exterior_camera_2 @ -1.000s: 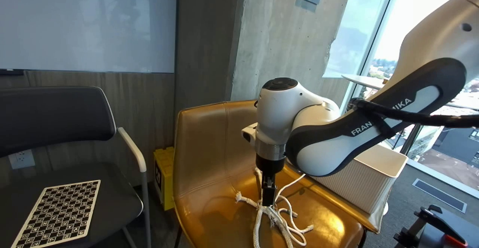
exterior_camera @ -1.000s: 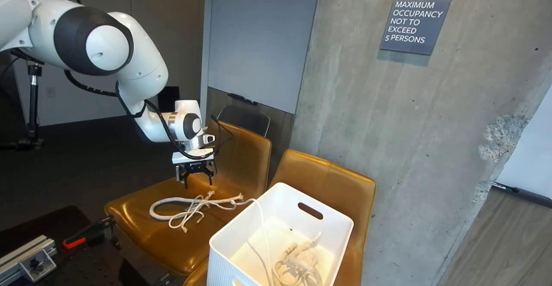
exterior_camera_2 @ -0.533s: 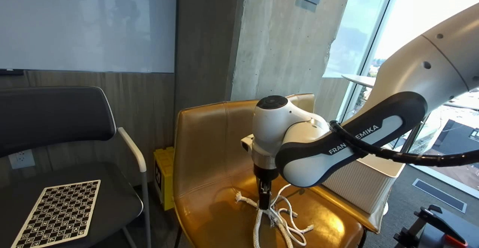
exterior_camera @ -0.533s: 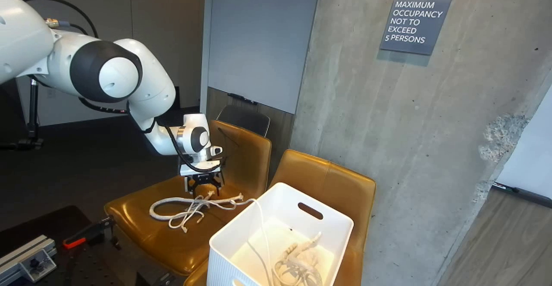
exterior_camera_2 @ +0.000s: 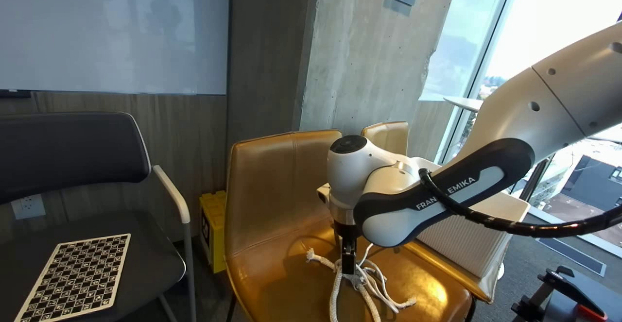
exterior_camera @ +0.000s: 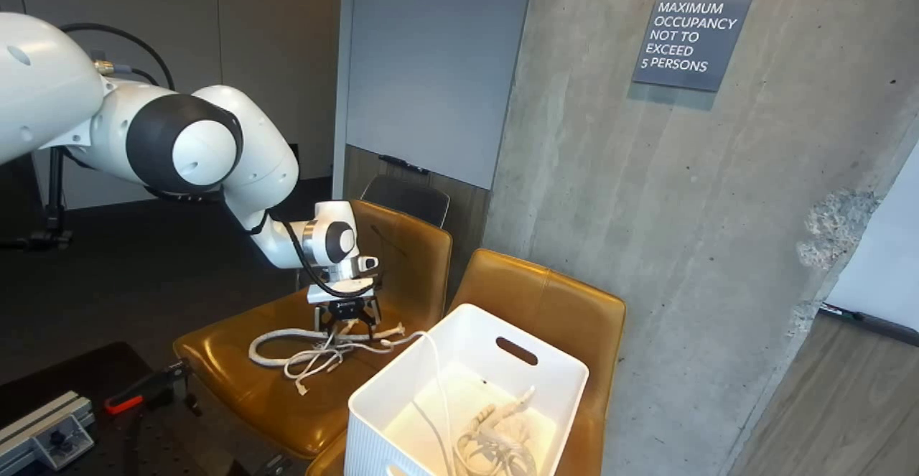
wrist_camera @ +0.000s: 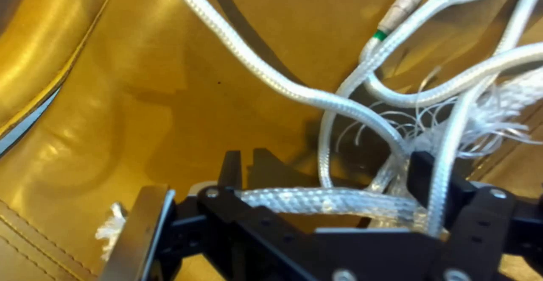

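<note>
White braided rope (wrist_camera: 326,200): laid on the tan leather chair (exterior_camera: 237,397), below and between the fingers (wrist_camera: 231,168); long axis of its thick strand carried crosswise, from finger to finger. Thin white cord (wrist_camera: 460,113): crossed in front of one finger. Gripper (wrist_camera: 326,164): pointed down, spread wide, nothing clasped. White bin (exterior_camera: 474,336): set to one side of the gripper, apart. Compared with a second ago: gripper lowered into the bundle; one loose end shifted outward.

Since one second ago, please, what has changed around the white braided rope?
The black two-finger gripper moved down, its open jaws now among the strands of the white braided rope; one loose end shifted slightly. Nothing was gripped or released. The brown leather-look chair and the white rectangular plastic box stayed put.
</note>
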Tool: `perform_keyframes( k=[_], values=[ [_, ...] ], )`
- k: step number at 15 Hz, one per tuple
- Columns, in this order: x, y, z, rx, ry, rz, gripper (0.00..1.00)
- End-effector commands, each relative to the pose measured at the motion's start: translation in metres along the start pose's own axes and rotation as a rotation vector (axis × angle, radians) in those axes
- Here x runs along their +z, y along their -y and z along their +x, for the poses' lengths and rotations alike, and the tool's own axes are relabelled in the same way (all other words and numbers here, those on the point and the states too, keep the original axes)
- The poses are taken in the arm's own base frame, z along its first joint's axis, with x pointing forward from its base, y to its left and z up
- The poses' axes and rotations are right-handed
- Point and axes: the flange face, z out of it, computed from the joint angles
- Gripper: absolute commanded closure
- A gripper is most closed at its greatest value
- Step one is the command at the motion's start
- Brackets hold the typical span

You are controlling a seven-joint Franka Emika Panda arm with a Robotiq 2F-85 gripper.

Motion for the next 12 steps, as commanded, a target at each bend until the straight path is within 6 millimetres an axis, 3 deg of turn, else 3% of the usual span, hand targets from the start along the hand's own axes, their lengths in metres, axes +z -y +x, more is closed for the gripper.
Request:
perform_keyframes(
  k=[1,9,12],
  values=[
    [0.007,0.011,0.004,0.011,0.031,0.01,0.0],
    [0.014,0.016,-0.003,0.023,0.062,0.029,0.0],
    [0.034,0.007,-0.008,0.045,0.086,0.025,0.0]
  ],
)
